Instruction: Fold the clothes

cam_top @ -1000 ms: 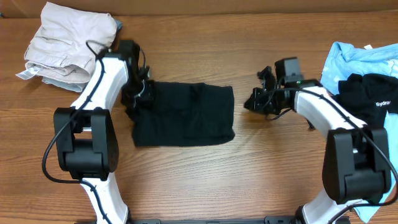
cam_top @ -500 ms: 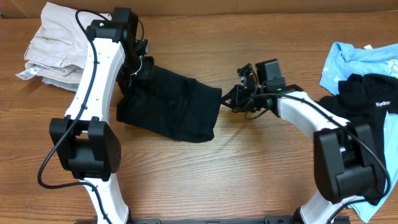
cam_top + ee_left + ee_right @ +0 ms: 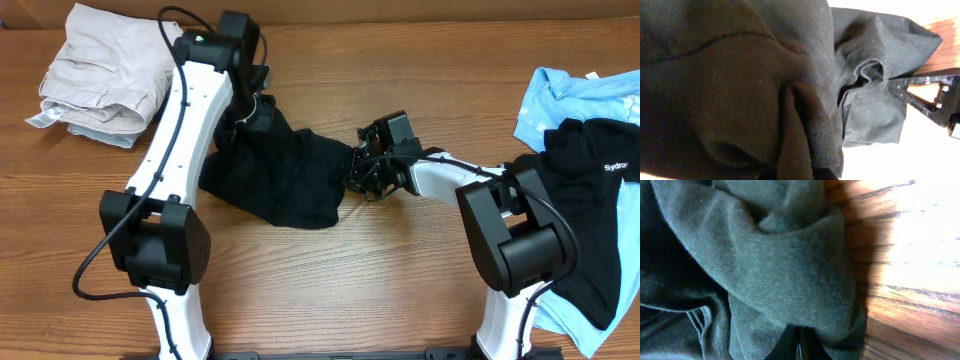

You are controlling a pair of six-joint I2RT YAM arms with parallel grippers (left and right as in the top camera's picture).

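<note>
A black garment (image 3: 280,175) lies crumpled and partly lifted in the middle of the wooden table. My left gripper (image 3: 258,112) is shut on its upper left corner; black cloth (image 3: 740,90) fills the left wrist view and hides the fingers. My right gripper (image 3: 358,168) is shut, empty, against the garment's right edge; in the right wrist view the closed fingertips (image 3: 799,347) touch the dark cloth (image 3: 770,265). The right gripper's finger (image 3: 930,97) shows in the left wrist view.
A folded beige garment (image 3: 105,70) lies at the back left. A pile with a light blue garment (image 3: 575,95) and a black printed shirt (image 3: 600,210) lies at the right edge. Bare wood (image 3: 350,280) lies in front.
Both grippers moved toward each other, the left still holding the black garment, the right only coming up against it. The flat rectangle is now bunched and shifted; the left arm swung right, the right arm reached left.
</note>
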